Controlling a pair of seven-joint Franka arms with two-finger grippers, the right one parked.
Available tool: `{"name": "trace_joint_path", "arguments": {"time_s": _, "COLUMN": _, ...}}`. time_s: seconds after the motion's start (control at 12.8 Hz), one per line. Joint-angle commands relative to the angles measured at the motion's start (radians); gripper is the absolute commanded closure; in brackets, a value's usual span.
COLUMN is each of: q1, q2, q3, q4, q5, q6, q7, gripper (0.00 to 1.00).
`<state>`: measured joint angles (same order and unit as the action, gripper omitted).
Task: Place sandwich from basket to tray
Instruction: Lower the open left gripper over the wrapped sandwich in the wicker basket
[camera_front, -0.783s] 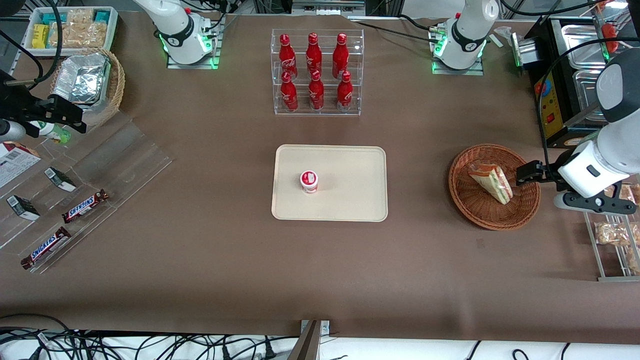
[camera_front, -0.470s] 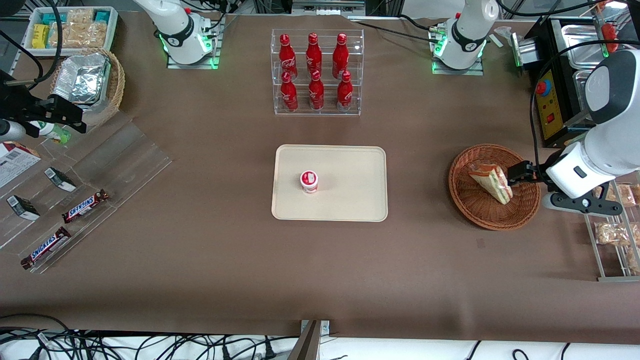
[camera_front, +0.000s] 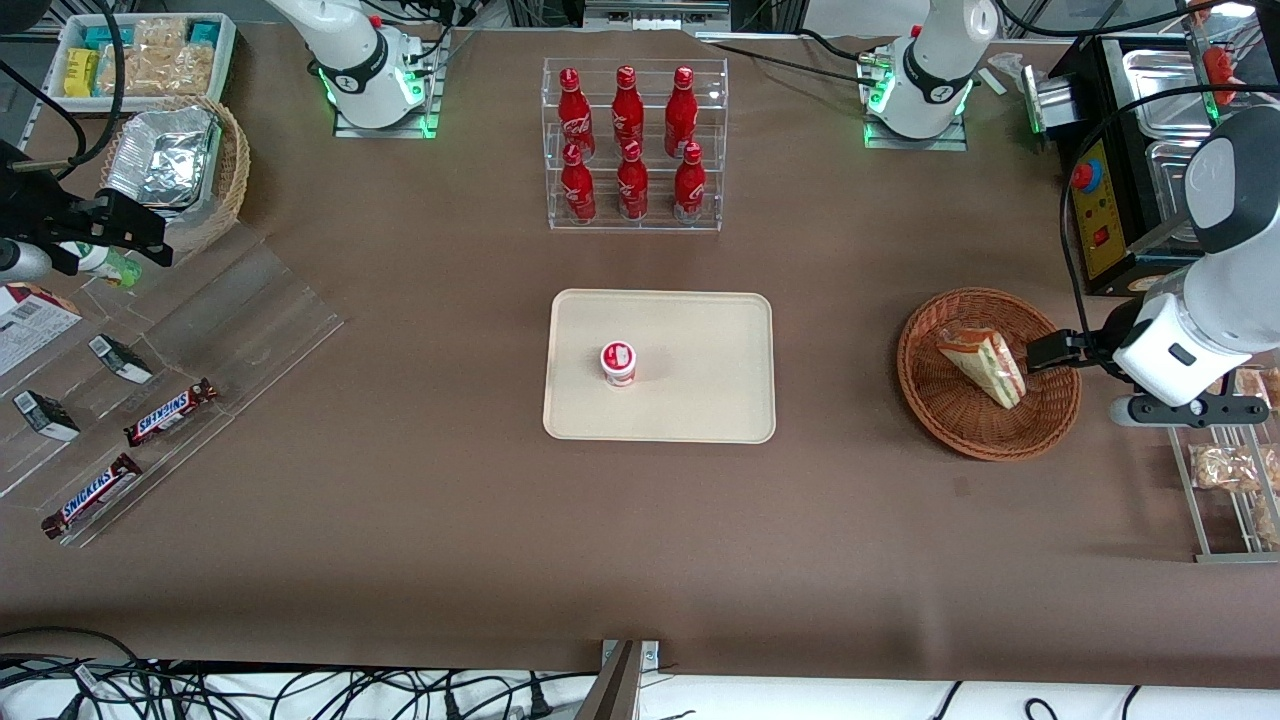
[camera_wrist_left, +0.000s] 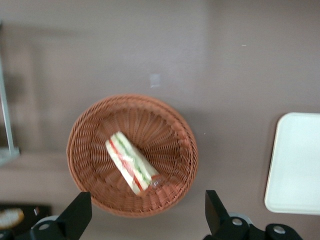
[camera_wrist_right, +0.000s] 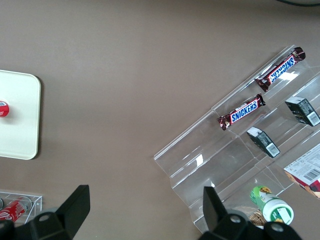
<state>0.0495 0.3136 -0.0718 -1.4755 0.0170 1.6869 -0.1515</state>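
Observation:
The sandwich (camera_front: 982, 366), a clear-wrapped wedge with green and red filling, lies in the round reddish-brown wicker basket (camera_front: 950, 410) toward the working arm's end of the table. My gripper (camera_front: 1046, 352) hovers over the basket's rim, beside the sandwich and apart from it. In the left wrist view the sandwich (camera_wrist_left: 131, 163) lies inside the basket (camera_wrist_left: 165, 130). There my gripper (camera_wrist_left: 145, 220) is open, its black fingers (camera_wrist_left: 75, 216) spread wide with nothing between them. The cream tray (camera_front: 700, 330) lies mid-table, and its rounded corner (camera_wrist_left: 295, 165) shows in the wrist view.
A small red-and-white cup (camera_front: 618, 362) stands on the tray. A clear rack of red bottles (camera_front: 633, 145) stands farther from the front camera than the tray. A metal rack with packaged snacks (camera_front: 1225, 470) lies beside the basket, and a black appliance (camera_front: 1110, 210) stands near it.
My gripper first moved in over the basket close to the sandwich, then drew back a little toward the basket's rim. The sandwich has not moved.

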Motion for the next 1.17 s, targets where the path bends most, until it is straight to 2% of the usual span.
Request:
{"name": "trace_joint_path", "arguments": {"time_s": 0.0, "q1": 0.027, "q2": -0.002, "q3": 0.003, "q4": -0.022, "q5": 0.003, "q6": -0.026, "q7": -0.133, "gripper": 0.0}}
{"name": "trace_joint_path", "arguments": {"time_s": 0.16, "q1": 0.029, "q2": 0.004, "q3": 0.001, "q4": -0.034, "q5": 0.003, "q6": -0.003, "q7": -0.319, "gripper": 0.0}}
{"name": "trace_joint_path", "arguments": {"time_s": 0.39, "q1": 0.029, "q2": -0.014, "q3": -0.006, "q4": -0.17, "q5": 0.003, "q6": 0.13, "q7": -0.533, "gripper": 0.0}}
{"name": "trace_joint_path", "arguments": {"time_s": 0.55, "q1": 0.029, "q2": -0.048, "q3": -0.01, "q4": -0.286, "q5": 0.004, "q6": 0.21, "q7": -0.563, "gripper": 0.0}}
{"name": "trace_joint_path", "arguments": {"time_s": 0.78, "q1": 0.03, "q2": -0.132, "q3": -0.008, "q4": -0.526, "q5": 0.004, "q6": 0.434, "q7": -0.62, "gripper": 0.0}}
{"name": "trace_joint_path", "arguments": {"time_s": 0.86, "q1": 0.03, "q2": -0.134, "q3": -0.008, "q4": -0.549, "q5": 0.014, "q6": 0.447, "q7": -0.62, "gripper": 0.0}}
{"name": "trace_joint_path", "arguments": {"time_s": 1.02, "q1": 0.03, "q2": -0.134, "q3": -0.011, "q4": -0.583, "q5": 0.108, "q6": 0.451, "q7": -0.663, "gripper": 0.0}}
{"name": "trace_joint_path", "arguments": {"time_s": 1.1, "q1": 0.029, "q2": -0.134, "q3": -0.013, "q4": -0.598, "q5": 0.115, "q6": 0.462, "q7": -0.677, "gripper": 0.0}}
